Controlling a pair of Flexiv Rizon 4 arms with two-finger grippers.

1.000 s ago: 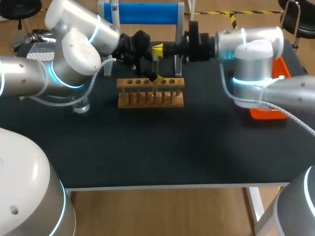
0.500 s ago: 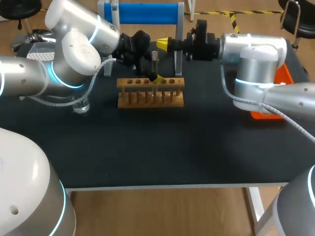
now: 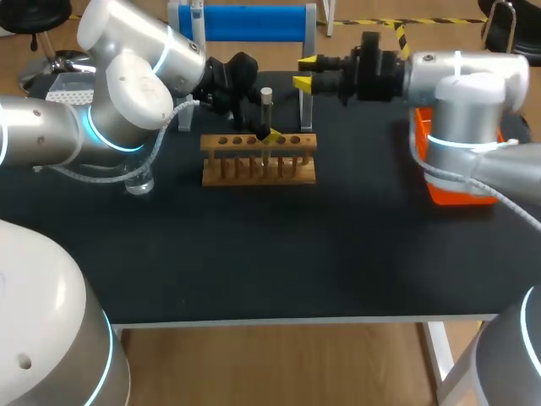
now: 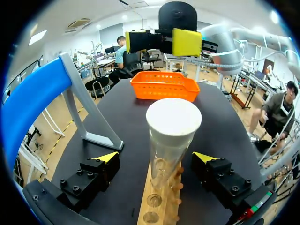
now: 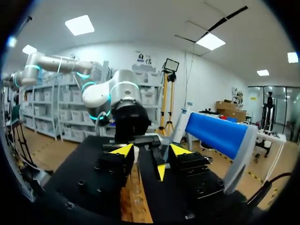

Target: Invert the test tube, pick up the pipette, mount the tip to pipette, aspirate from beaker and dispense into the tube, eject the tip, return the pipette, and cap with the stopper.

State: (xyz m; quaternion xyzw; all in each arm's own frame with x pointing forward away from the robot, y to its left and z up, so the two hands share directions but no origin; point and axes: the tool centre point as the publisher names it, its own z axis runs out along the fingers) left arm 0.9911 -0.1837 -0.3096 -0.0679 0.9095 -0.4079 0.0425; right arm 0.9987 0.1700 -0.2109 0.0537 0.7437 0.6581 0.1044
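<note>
1. Two arms meet at the back of the table (image 3: pixel 254 254) in the head view. The test tube (image 3: pixel 266 110) stands upright in the wooden rack (image 3: pixel 259 161), with the white stopper (image 3: pixel 266 91) on its mouth. The left gripper (image 3: pixel 265 128) sits low around the tube, just above the rack. The right gripper (image 3: pixel 305 72) hangs beside and above the tube, apart from it, with its yellow tips spread and nothing between them. A clear beaker (image 3: pixel 139 182) stands under the left arm, and an orange basket (image 3: pixel 456 193) lies under the right arm.

2. Seen from the left wrist, the capped test tube (image 4: pixel 169 150) rises from the rack (image 4: pixel 157 213) between the left gripper's (image 4: pixel 156 157) fingers. A gap shows on both sides, so this claw is open. Beyond it the right gripper (image 4: pixel 161 41) faces this way with its jaws apart, in front of the orange basket (image 4: pixel 164 86).

3. Seen from the right wrist, the right gripper (image 5: pixel 151 151) is open and empty. Ahead of it are the left arm's gripper (image 5: pixel 159 168) and the rack (image 5: pixel 132 199). The tube itself is hard to make out here.
</note>
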